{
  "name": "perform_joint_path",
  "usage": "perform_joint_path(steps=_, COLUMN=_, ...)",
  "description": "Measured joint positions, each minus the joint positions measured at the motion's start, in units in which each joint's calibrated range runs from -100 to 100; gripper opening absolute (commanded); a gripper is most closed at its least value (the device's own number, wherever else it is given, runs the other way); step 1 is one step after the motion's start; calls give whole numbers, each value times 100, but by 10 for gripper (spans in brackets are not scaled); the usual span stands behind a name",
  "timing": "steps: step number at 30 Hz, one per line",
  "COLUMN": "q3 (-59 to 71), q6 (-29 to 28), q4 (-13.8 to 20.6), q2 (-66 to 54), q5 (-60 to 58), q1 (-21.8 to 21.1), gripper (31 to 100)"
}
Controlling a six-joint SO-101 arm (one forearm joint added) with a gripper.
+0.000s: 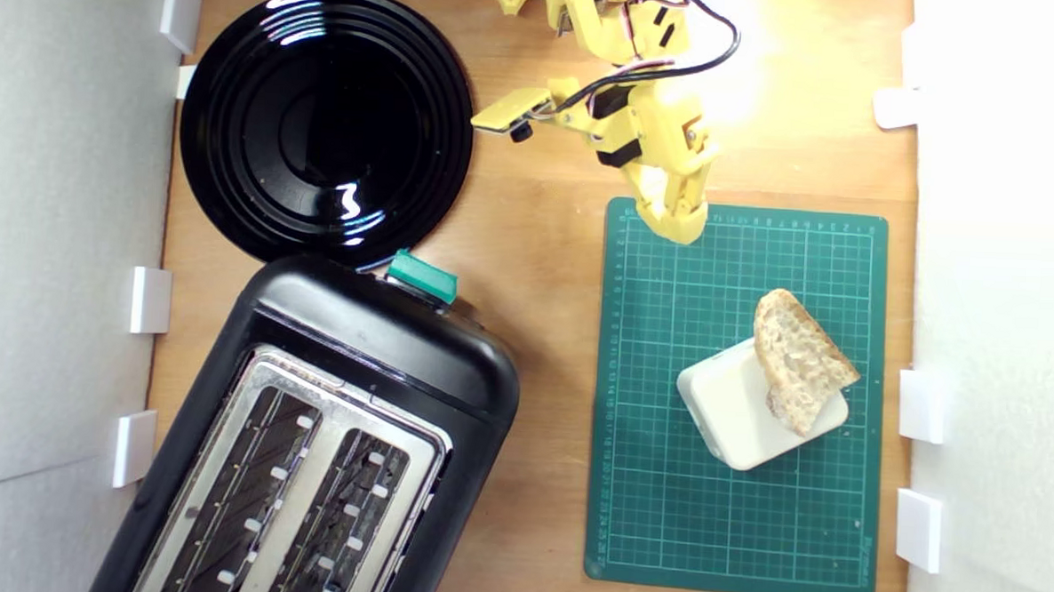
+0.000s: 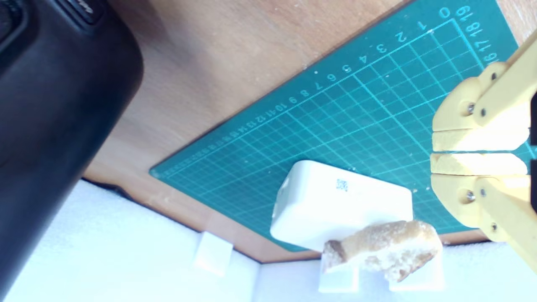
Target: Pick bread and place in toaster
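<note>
at the exterior view's left, a black plate (image 1: 325, 123) sat on the wooden surface (image 1: 546, 270), its lower rim just beside the toaster (image 1: 325, 447). the toaster lay at an angle below it, two long slots open in a silver top and a green knob (image 1: 423, 276) on the end nearest the plate. in the wrist view only a black corner of the toaster (image 2: 54, 113) showed.

further right, the yellow arm (image 1: 626, 60) reached in from the top edge. its claw (image 1: 679, 227) was clenched and empty, the two tips pressed together with only a thin line between them in the wrist view (image 2: 476, 152). it hung over the upper left corner of the green mat (image 1: 731, 518), well apart from the bread.

toward the exterior view's right, a white block (image 1: 731, 416) rested on the mat. the bread (image 1: 800, 357) leaned tilted on the block's right side, crumb facing up, part of it overhanging the block's edge. in the wrist view the bread (image 2: 384, 247) lay against the lower edge of the block (image 2: 335, 205), crust toward the camera. white foam walls (image 1: 1007, 308) closed in the surface on both sides.
</note>
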Motion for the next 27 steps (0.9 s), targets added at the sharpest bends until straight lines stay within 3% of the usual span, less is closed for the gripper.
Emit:
perform_joint_path(steps=10, q3=-28, q6=-26, q4=44, q2=1604, q5=-2186, q1=-275, gripper=411)
perform_joint_path(steps=16, q3=-120, q6=-352, q4=160, q2=2470, q5=-3424, q1=-339, gripper=411)
perform_joint_path(steps=27, q3=-176, q6=-414, q4=204, q2=2680, q5=-3686, q1=-357, gripper=411)
